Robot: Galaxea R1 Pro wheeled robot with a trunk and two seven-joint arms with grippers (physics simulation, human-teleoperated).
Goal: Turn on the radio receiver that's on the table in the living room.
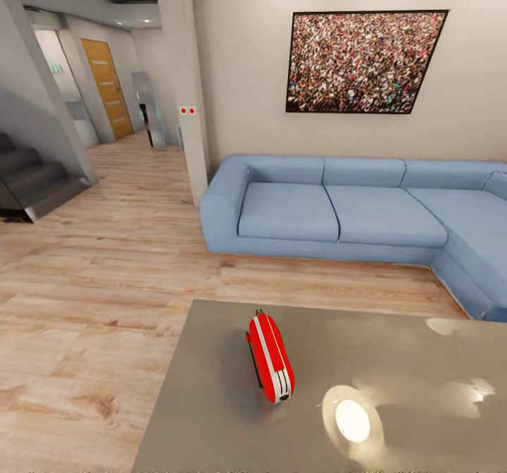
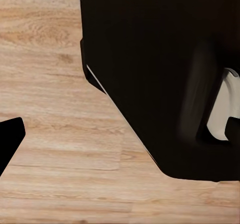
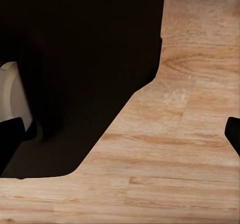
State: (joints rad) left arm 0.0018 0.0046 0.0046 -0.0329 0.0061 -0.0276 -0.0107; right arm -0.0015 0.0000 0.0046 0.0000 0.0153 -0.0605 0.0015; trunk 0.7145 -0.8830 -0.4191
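The radio receiver (image 1: 270, 357) stands near the table's (image 1: 211, 417) left edge, bare plank floor (image 1: 91, 297) beside it; jaw state on both grippers: cannot tell.

The tabletop (image 1: 211, 417) runs off the picture's lower and right edges. The radio receiver (image 1: 270, 357) shows its narrow end, dial and grille turned away. The sofa (image 1: 366, 212) is cropped at right. The stairs (image 1: 28, 177) are cut off at left.
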